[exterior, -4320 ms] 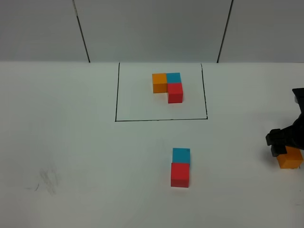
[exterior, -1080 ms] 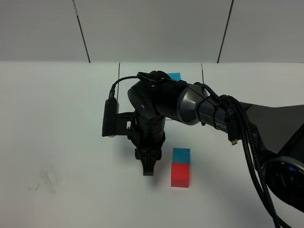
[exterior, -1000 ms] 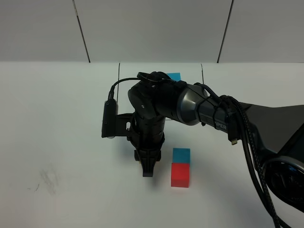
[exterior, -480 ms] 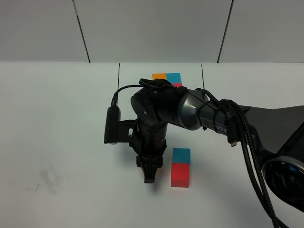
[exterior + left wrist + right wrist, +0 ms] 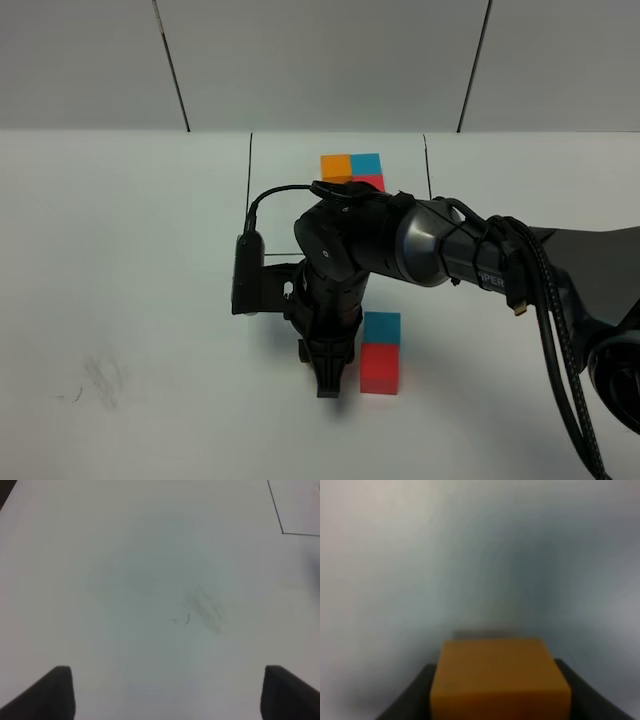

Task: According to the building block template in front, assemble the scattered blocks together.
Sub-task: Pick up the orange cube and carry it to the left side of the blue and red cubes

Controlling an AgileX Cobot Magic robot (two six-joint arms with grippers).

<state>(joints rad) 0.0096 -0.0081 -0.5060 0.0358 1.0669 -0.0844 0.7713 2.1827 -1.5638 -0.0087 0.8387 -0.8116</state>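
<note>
The orange block (image 5: 500, 680) is being pinched on two flat opposite sides by the right gripper (image 5: 328, 385), just beside the red block (image 5: 379, 368), and it's probably light, rigid, non-slippery.

My work surface is a plain white worktop (image 5: 120, 260), matte and evenly lit. A faint grey smudge (image 5: 100, 380) marks its near left area. Behind it stands a pale grey panelled wall (image 5: 320, 60), divided by two thin dark seams (image 5: 172, 65).
</note>
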